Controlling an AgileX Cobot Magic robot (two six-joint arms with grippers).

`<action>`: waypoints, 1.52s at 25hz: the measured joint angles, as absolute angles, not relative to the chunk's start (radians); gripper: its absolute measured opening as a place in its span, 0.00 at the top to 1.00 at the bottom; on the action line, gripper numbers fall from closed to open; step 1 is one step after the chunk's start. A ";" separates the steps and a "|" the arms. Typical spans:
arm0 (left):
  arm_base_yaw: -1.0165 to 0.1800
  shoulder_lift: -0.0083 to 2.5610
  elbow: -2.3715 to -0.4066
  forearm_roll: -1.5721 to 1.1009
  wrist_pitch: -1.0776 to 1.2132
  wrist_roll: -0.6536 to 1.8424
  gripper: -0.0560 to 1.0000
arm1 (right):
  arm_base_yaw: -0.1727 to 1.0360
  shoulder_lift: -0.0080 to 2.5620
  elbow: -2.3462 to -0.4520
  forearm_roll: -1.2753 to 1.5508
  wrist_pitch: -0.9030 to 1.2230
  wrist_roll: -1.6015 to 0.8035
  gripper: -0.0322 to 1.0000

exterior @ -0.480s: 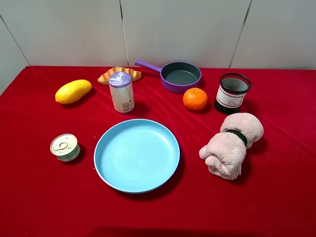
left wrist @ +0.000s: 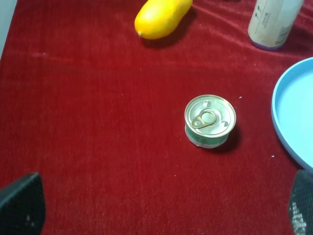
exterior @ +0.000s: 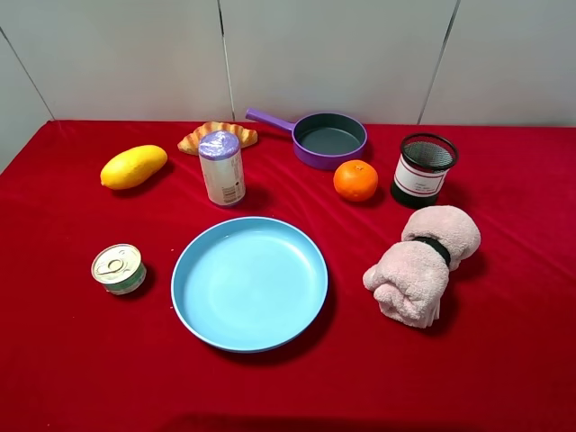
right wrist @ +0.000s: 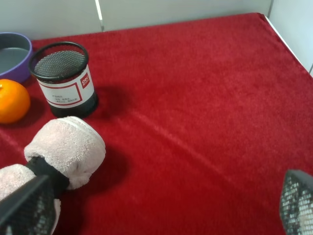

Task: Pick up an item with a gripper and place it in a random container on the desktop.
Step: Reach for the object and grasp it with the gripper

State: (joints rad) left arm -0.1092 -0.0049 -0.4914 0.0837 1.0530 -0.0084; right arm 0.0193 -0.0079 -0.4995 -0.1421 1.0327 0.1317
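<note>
The orange (exterior: 355,180) sits on the red-clothed bench (exterior: 81,360), just in front of the purple pan (exterior: 329,139) and near the black mesh cup (exterior: 423,169), with nothing gripping it. The left fingers (left wrist: 19,205) and right fingers (right wrist: 24,208) both stand wide apart, holding nothing.

Orange fruit (exterior: 355,180), black mesh cup (exterior: 423,169)

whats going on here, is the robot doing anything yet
Nothing is held yet. The orange sits untouched on the red desktop, beside the mesh cup and in front of the purple pan. The left gripper and right gripper are both open and empty above the cloth.
</note>
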 joint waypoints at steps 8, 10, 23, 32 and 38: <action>-0.109 -0.005 -0.491 0.084 1.053 -0.008 0.00 | 0.019 -0.008 -0.499 -0.142 1.033 0.132 0.30; -0.109 -0.005 -0.491 0.084 1.053 -0.008 0.00 | 0.019 -0.008 -0.499 -0.142 1.033 0.132 0.30; -0.109 -0.005 -0.491 0.084 1.053 -0.008 0.00 | 0.019 -0.008 -0.499 -0.142 1.033 0.132 0.30; -0.109 -0.005 -0.491 0.084 1.053 -0.008 0.00 | 0.019 -0.008 -0.499 -0.142 1.033 0.132 0.30; -0.109 -0.005 -0.491 0.084 1.053 -0.008 0.00 | 0.019 -0.008 -0.499 -0.142 1.033 0.132 0.30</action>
State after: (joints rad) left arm -0.1092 -0.0049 -0.4914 0.0837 1.0530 -0.0084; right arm 0.0193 -0.0079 -0.4995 -0.1421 1.0327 0.1317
